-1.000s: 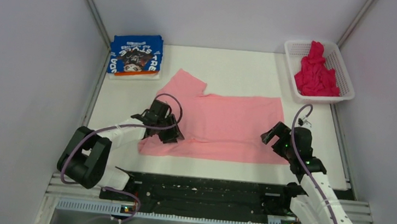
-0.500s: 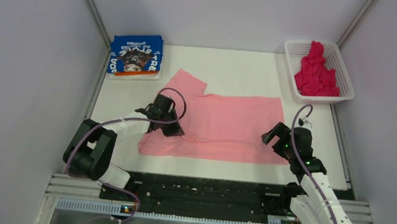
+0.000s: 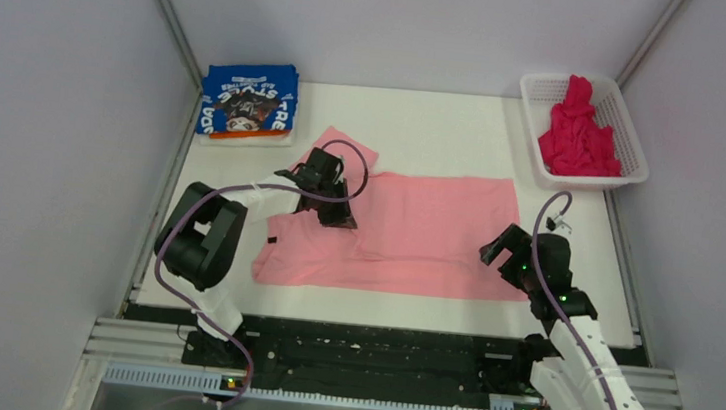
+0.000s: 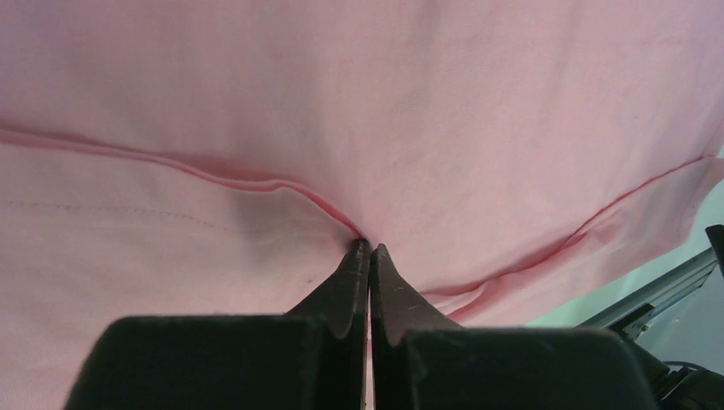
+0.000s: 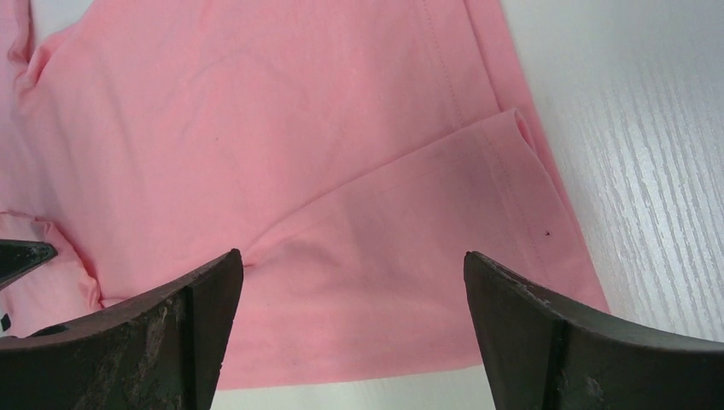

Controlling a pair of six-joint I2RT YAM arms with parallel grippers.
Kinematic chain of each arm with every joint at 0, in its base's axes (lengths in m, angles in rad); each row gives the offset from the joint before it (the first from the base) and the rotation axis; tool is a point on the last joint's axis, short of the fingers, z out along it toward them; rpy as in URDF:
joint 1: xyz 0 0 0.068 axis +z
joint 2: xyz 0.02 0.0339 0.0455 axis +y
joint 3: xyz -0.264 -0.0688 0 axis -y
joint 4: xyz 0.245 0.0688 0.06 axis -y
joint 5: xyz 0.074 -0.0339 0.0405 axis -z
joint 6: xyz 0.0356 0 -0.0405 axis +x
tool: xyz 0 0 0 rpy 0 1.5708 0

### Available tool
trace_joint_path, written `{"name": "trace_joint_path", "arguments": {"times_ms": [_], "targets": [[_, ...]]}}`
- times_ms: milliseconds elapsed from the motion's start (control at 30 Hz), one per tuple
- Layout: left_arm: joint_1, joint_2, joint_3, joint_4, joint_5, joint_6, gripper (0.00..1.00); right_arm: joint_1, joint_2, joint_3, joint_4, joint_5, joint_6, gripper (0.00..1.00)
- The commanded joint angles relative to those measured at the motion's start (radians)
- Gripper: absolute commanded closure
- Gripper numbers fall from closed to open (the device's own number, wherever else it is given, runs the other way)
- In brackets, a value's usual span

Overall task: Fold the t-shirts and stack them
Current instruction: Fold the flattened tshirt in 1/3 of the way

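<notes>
The light pink t-shirt [image 3: 427, 231] lies spread across the middle of the table. My left gripper [image 3: 338, 213] is shut on a fold of it near the shirt's left part; in the left wrist view the closed tips [image 4: 369, 248] pinch a cloth ridge. My right gripper [image 3: 500, 250] is open and empty over the shirt's near right corner, with pink cloth [image 5: 359, 171] between its fingers [image 5: 205, 290]. The blue t-shirt [image 3: 247, 103] lies folded at the far left. The magenta t-shirt [image 3: 577, 135] sits crumpled in the basket.
The white mesh basket [image 3: 582, 180] stands at the far right corner. Grey walls close in left, right and back. A black rail runs along the near table edge [image 3: 375, 347]. Bare white table [image 3: 446, 133] lies behind the pink shirt.
My left gripper has moved up and right across the pink shirt, dragging cloth with it; the shirt's left part has bunched and shifted. The right arm has not moved.
</notes>
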Motion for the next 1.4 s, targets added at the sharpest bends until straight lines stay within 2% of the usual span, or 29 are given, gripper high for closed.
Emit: {"name": "trace_joint_path", "arguments": {"times_ms": [0, 67, 133, 200, 300, 400, 467, 533, 600, 733, 900, 967, 1133, 1233, 1367], "targets": [[-0.032, 0.059, 0.086, -0.044, 0.035, 0.053, 1.0, 0.005, -0.012, 0.019, 0.006, 0.022, -0.017, 0.01], [-0.054, 0.074, 0.12, -0.074, 0.008, 0.064, 0.87, 0.006, -0.012, 0.022, 0.005, 0.024, -0.019, 0.01], [-0.073, 0.076, 0.143, -0.103, -0.024, 0.071, 0.64, 0.006, -0.012, 0.022, 0.005, 0.025, -0.021, 0.01], [-0.08, 0.064, 0.155, -0.117, -0.042, 0.069, 0.48, 0.006, -0.012, 0.023, 0.003, 0.028, -0.022, 0.01], [-0.08, 0.036, 0.175, -0.128, -0.068, 0.061, 0.36, 0.006, -0.014, 0.026, -0.002, 0.033, -0.023, 0.01], [-0.08, 0.005, 0.21, -0.14, -0.103, 0.061, 0.15, 0.006, -0.014, 0.034, -0.007, 0.038, -0.027, 0.01], [-0.079, -0.009, 0.24, -0.166, -0.153, 0.061, 0.1, 0.006, -0.014, 0.044, -0.015, 0.042, -0.027, 0.01], [-0.078, -0.021, 0.264, -0.199, -0.204, 0.062, 0.08, 0.006, -0.015, 0.057, -0.021, 0.041, -0.03, 0.01], [-0.078, -0.044, 0.256, -0.218, -0.245, 0.06, 0.01, 0.006, -0.012, 0.073, -0.025, 0.034, -0.033, 0.01], [-0.075, -0.108, 0.182, -0.213, -0.293, 0.041, 0.01, 0.025, 0.013, 0.082, -0.005, -0.002, -0.03, 0.01], [-0.072, -0.203, 0.01, -0.129, -0.288, -0.004, 0.01, 0.196, 0.127, 0.068, 0.105, 0.052, 0.023, 0.01], [-0.069, -0.22, -0.055, -0.08, -0.241, -0.021, 0.01, 0.269, 0.198, 0.067, 0.171, 0.091, 0.04, 0.01], [-0.064, -0.211, -0.166, 0.004, -0.223, -0.065, 0.01, 0.358, 0.383, 0.062, 0.316, 0.127, 0.081, 0.01], [-0.063, -0.209, -0.207, 0.008, -0.241, -0.087, 0.01, 0.391, 0.423, 0.052, 0.307, 0.145, 0.112, 0.01], [-0.064, -0.239, -0.269, 0.006, -0.261, -0.101, 0.01, 0.423, 0.364, 0.006, 0.222, 0.196, 0.178, 0.01]]}}
